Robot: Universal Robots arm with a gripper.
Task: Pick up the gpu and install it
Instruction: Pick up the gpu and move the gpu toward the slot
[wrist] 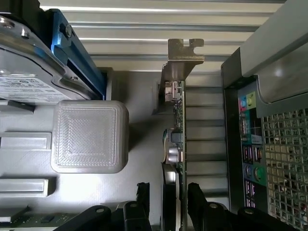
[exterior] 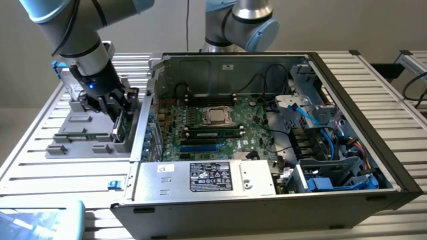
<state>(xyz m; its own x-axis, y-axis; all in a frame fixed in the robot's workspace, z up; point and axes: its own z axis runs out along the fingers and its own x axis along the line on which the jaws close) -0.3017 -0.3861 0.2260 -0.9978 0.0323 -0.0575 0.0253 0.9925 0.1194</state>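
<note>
The gpu [wrist: 178, 126] is a thin green card with a metal bracket [wrist: 185, 54] at one end. It stands on its edge in a grey holder [wrist: 134, 144], just outside the computer case. In the exterior view the gpu [exterior: 121, 128] is at the left of the case wall, under my gripper [exterior: 112, 107]. My gripper [wrist: 168, 197] is open and straddles the card's end away from the bracket. One finger [wrist: 142, 193] is clear of the card's component face and the other finger [wrist: 196, 195] is close beside its bare face.
The open computer case [exterior: 373, 150] lies on the slatted table, with the motherboard [exterior: 207, 125] and its slots exposed and a power supply [exterior: 207, 177] at the front. A silver drive [wrist: 29, 82] in a blue bracket and a grey block [wrist: 89, 134] share the holder. Another arm's base [exterior: 240, 25] stands behind the case.
</note>
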